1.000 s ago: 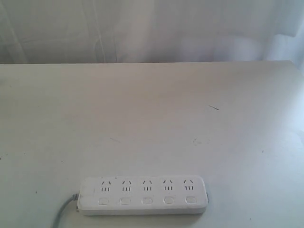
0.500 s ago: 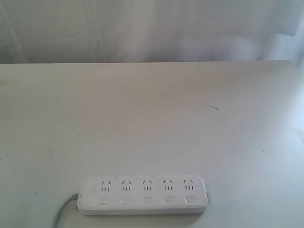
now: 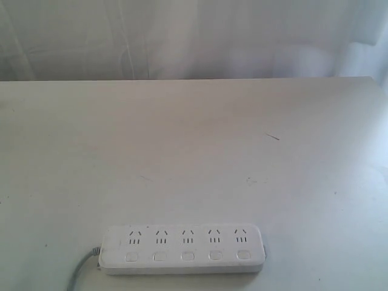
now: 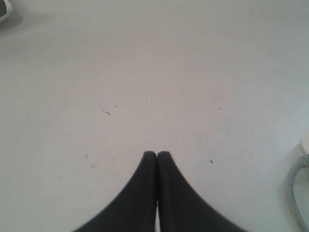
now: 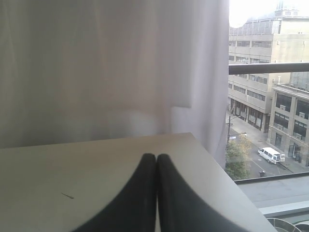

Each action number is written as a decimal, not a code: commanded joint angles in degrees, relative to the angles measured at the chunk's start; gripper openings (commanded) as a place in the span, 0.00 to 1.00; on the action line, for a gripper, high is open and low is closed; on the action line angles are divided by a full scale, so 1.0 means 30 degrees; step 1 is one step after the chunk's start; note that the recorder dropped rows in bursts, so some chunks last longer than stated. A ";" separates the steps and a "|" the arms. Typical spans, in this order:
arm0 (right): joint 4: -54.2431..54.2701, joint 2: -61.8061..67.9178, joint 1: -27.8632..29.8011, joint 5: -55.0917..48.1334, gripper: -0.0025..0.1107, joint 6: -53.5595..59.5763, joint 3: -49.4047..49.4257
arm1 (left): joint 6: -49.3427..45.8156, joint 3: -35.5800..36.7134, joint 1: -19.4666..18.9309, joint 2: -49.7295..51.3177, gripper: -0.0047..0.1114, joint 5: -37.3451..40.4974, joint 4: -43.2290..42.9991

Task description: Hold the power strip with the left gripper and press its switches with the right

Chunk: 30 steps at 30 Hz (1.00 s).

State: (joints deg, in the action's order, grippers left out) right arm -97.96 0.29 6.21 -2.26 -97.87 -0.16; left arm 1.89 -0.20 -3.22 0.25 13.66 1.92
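Showing one power strip (image 3: 183, 248), five switches (image 3: 188, 256)

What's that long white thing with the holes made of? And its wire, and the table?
The long white power strip looks like hard, smooth plastic: rounded edges, moulded sockets and buttons. Its grey cord curves loosely, so probably a rubbery coating. The pale table is flat and matte with small scuffs; laminate or painted wood, hard to tell.

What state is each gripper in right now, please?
The left gripper is shut, with nothing between its fingers.
The right gripper is shut, with nothing between its fingers.
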 commanded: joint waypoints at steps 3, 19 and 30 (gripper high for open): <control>-0.0194 -0.0098 0.0050 -0.0166 0.02 0.0070 0.0054 | -0.0152 0.0068 -0.0028 -0.0085 0.04 0.0199 -0.0043; 0.3334 -0.0098 0.0050 0.1875 0.02 0.8992 0.0054 | -0.0152 0.0068 -0.0028 -0.0085 0.04 0.0199 -0.0043; 2.3963 -0.0098 0.0050 0.0173 0.02 2.5810 0.0054 | -0.0152 0.0068 -0.0028 -0.0085 0.04 0.0199 -0.0043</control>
State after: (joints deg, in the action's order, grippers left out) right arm -38.50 0.29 6.21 4.38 -30.36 -0.16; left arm 1.47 -0.20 -3.22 0.25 13.75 1.82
